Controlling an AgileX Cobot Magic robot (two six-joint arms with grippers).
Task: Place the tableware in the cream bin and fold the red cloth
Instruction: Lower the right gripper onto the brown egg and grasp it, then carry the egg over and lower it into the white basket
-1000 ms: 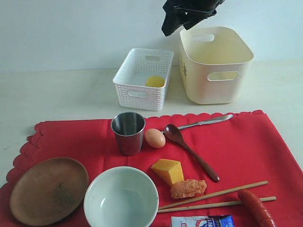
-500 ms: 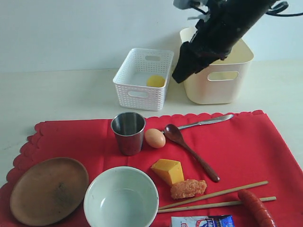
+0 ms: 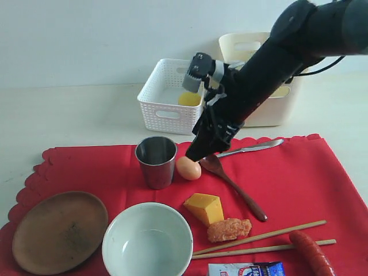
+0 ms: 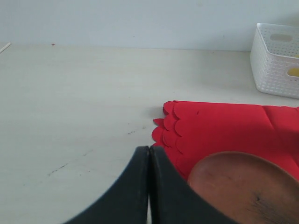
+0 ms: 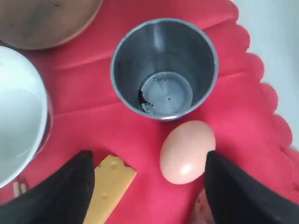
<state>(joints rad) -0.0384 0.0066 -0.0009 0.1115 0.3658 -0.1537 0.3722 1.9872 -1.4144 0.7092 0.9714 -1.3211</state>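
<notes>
Right fingers (image 3: 195,152) spread wide over the egg (image 3: 188,168) beside the steel cup (image 3: 156,161) near the red cloth's (image 3: 322,178) far edge; left fingers (image 4: 149,182) pressed together, empty, near the cloth's corner

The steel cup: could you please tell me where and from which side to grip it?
Probably from above, pinching the wall at the rim, one finger inside. The steel cup stands upright, mouth open; choose the side away from the nearby egg.

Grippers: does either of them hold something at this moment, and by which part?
Nothing is held. The right gripper has its jaws open over the egg, not closed on it. The left gripper is shut on nothing.
</notes>
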